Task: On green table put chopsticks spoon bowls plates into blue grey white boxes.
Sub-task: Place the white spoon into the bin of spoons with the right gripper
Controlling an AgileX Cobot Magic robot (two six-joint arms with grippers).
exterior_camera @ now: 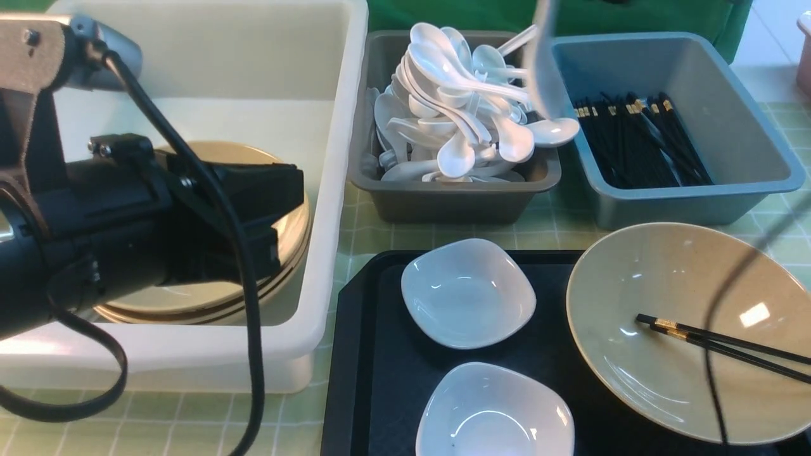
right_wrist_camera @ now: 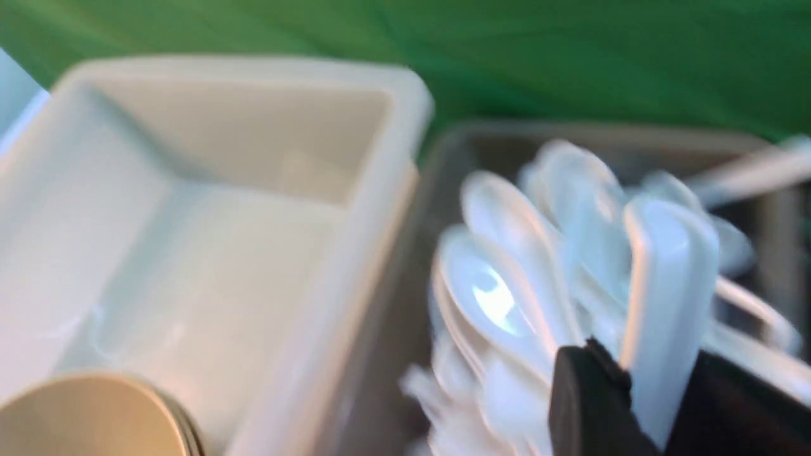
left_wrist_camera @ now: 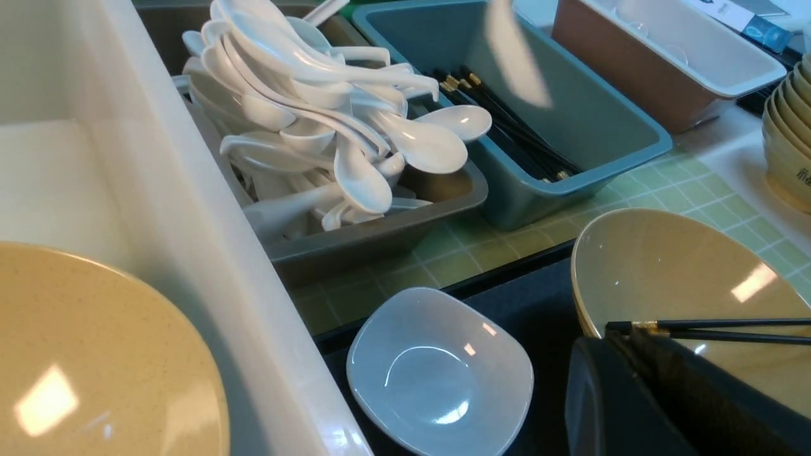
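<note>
My right gripper (right_wrist_camera: 659, 392) is shut on the handle of a white spoon (right_wrist_camera: 665, 285). It hangs, blurred, above the heap of spoons in the dark grey box (exterior_camera: 443, 202); the front view shows that spoon (exterior_camera: 545, 63) as a smear. My left gripper (exterior_camera: 285, 209) is shut and empty, over the tan plates (exterior_camera: 190, 304) stacked in the white box (exterior_camera: 342, 190). Two white bowls (exterior_camera: 467, 292) (exterior_camera: 494, 411) sit on the black tray. Beside them, a tan plate (exterior_camera: 684, 285) carries a pair of chopsticks (exterior_camera: 716, 342). The blue box (exterior_camera: 697, 202) holds many chopsticks.
The black tray (exterior_camera: 380, 354) lies on the green table (exterior_camera: 557, 231) in front of the boxes. A brown and white tub (left_wrist_camera: 665, 57) and a stack of tan bowls (left_wrist_camera: 792, 139) stand past the blue box. My left arm's cable (exterior_camera: 247, 304) hangs over the white box.
</note>
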